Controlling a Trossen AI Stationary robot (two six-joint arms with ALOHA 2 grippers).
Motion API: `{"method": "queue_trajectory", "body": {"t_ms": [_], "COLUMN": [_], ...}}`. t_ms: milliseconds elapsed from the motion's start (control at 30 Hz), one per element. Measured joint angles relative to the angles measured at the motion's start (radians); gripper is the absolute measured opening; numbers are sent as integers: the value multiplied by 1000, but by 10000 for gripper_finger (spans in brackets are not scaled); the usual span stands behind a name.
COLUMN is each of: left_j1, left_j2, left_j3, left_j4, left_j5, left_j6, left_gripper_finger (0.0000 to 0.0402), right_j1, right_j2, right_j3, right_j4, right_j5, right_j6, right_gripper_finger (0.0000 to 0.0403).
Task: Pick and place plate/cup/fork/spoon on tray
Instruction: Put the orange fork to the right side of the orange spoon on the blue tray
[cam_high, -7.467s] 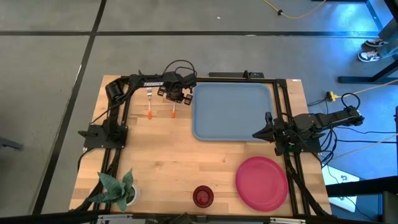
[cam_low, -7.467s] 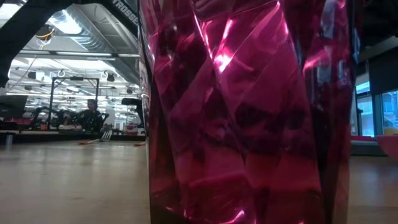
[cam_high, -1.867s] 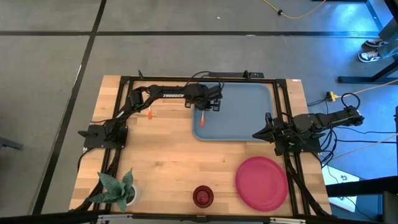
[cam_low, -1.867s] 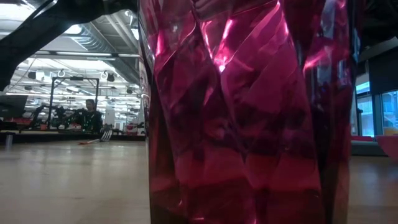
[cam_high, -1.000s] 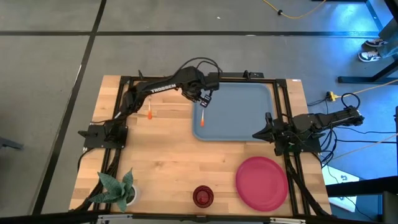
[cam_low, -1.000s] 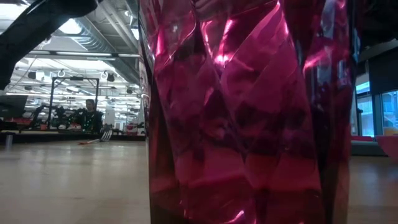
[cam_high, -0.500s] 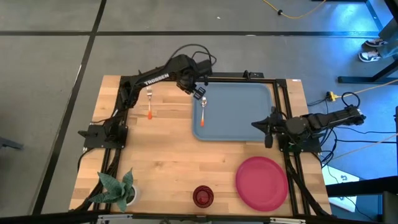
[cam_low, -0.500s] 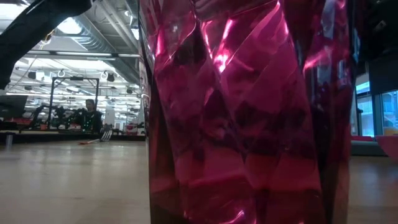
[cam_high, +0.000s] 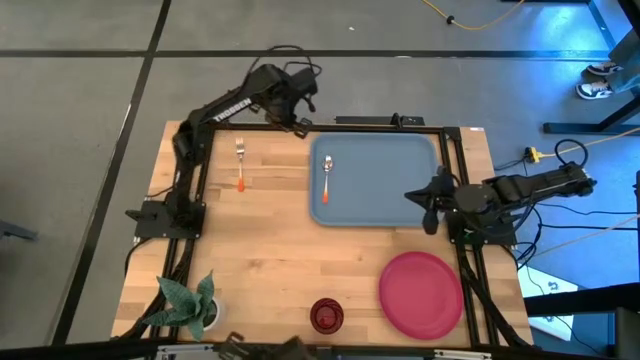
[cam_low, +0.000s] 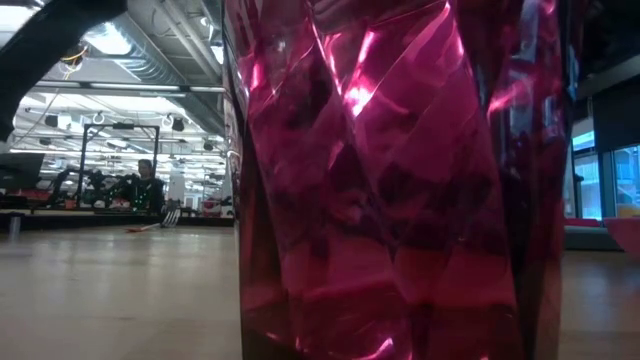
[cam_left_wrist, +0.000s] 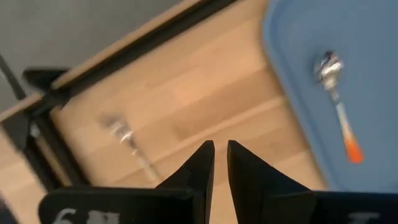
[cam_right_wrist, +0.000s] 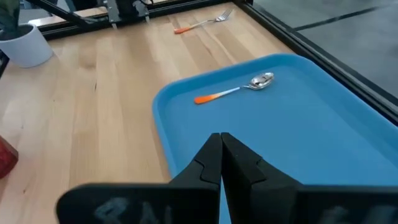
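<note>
The spoon (cam_high: 328, 172) lies on the blue-grey tray (cam_high: 385, 205) near its left side; it also shows in the left wrist view (cam_left_wrist: 336, 106) and the right wrist view (cam_right_wrist: 239, 89). The fork (cam_high: 240, 165) lies flat on the table left of the tray. The pink-red plate (cam_high: 420, 293) and the dark red cup (cam_high: 326, 315) rest on the table near its front edge. The cup fills the low view (cam_low: 400, 180). My left gripper (cam_high: 302, 118) is shut and empty, high over the table's far edge. My right gripper (cam_high: 427, 207) is shut and empty over the tray's right side.
A potted plant (cam_high: 190, 305) stands at the table's near left corner. Black frame rails run along the table's edges. Bare wood lies between the tray and the plate. A person (cam_low: 148, 185) sits far off in the room behind.
My left gripper has risen from above the spoon on the tray and drawn back toward the table's far edge and left. The spoon stays flat on the tray. My right arm has shifted slightly over the tray's right side.
</note>
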Motion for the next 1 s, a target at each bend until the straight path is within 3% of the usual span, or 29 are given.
{"method": "queue_trajectory", "body": {"t_ms": [267, 467, 600, 833, 1000], "left_j1": [51, 76, 93, 119, 137], "left_j2": [-308, -445, -472, -469, -468], "left_j3": [-446, -719, -836, -988, -1024], "left_j4": [0, 136, 197, 331, 383], "left_j5": [-104, -181, -233, -140, -121], "left_j6": [-178, -211, -144, -57, -6], "left_gripper_finger": [39, 39, 39, 39, 32], "right_j1": [0, 0, 0, 0, 0], "right_j2": [46, 52, 52, 51, 51], "right_j3": [7, 7, 7, 7, 7], "right_j4": [24, 80, 101, 106, 123], "right_j5": [17, 32, 41, 54, 55], "right_j6": [30, 28, 27, 27, 27], "right_gripper_finger": [7, 7, 7, 7, 7]}}
